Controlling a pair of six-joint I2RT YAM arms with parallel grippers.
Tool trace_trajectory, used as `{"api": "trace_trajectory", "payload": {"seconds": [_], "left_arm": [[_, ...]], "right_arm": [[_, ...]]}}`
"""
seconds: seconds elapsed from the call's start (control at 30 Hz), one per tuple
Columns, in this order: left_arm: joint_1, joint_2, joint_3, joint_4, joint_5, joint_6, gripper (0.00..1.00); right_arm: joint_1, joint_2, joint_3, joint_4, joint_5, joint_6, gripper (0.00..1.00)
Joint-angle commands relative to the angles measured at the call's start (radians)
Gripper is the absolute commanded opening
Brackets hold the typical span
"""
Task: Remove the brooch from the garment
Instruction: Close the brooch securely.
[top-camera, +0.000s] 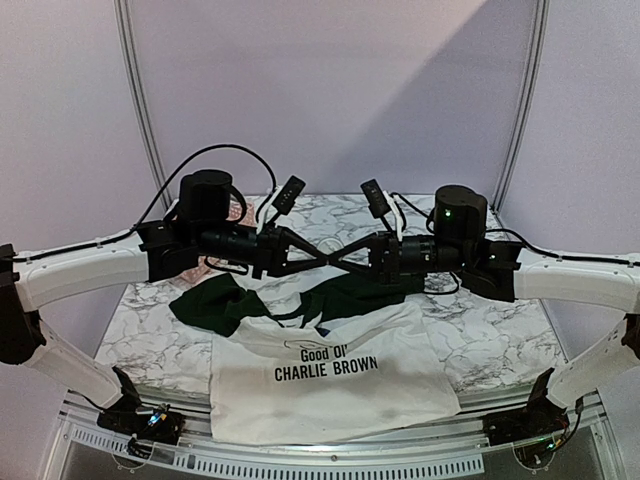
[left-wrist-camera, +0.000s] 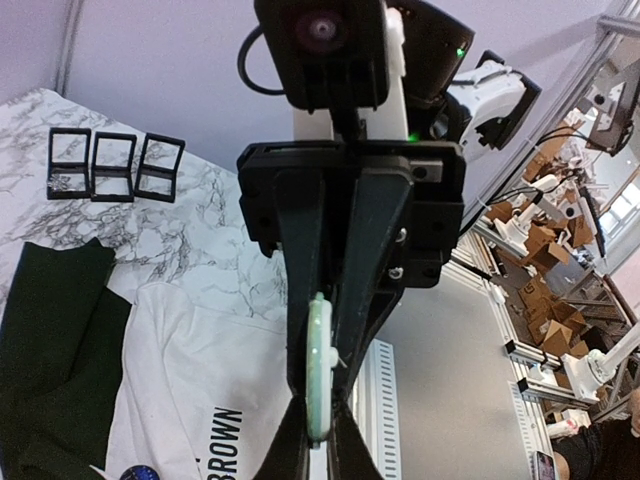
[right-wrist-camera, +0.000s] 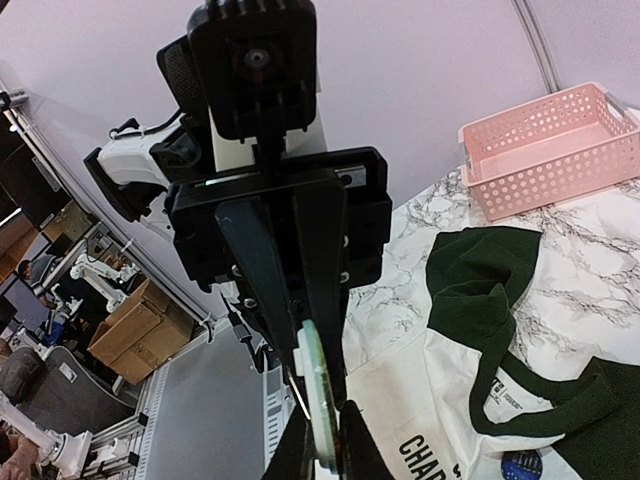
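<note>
Above the white T-shirt with dark green sleeves (top-camera: 330, 400), 12 o'clock of its print (top-camera: 326, 366), left tool (left-wrist-camera: 318, 450) and right tool (right-wrist-camera: 322, 450) both pinch the pale green round brooch (left-wrist-camera: 318, 365), likely for handover.

White links (top-camera: 80, 268) run into black joints (top-camera: 205, 200) and black fingers (left-wrist-camera: 302, 240); black cables (top-camera: 215, 150) loop behind those; small green LEDs (top-camera: 447, 212) glow.

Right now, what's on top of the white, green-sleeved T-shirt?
A small dark blue round badge lies on its chest below the collar. The pale green disc is off the T-shirt, held by the left end effector and right end effector. The badge's fastening is hidden.
</note>
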Motion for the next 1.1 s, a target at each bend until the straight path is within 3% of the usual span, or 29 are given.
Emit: {"api": "trace_trajectory", "payload": {"seconds": [0.0,0.27,0.6,1.07], "left_arm": [[-0.014,-0.021,0.017,-0.024,0.026,0.03,0.0],[-0.019,-0.025,0.02,-0.042,0.014,0.052,0.0],[-0.03,-0.025,0.026,-0.08,0.004,0.078,0.0],[-0.059,-0.037,0.035,-0.139,-0.03,0.137,0.0]], "right_arm": [[-0.009,0.021,0.038,-0.005,0.009,0.038,0.06],[-0.05,0.044,0.083,-0.079,0.016,0.114,0.01],[-0.096,0.075,0.096,-0.116,0.014,0.234,0.01],[-0.127,0.112,0.058,-0.029,-0.011,0.384,0.0]]}}
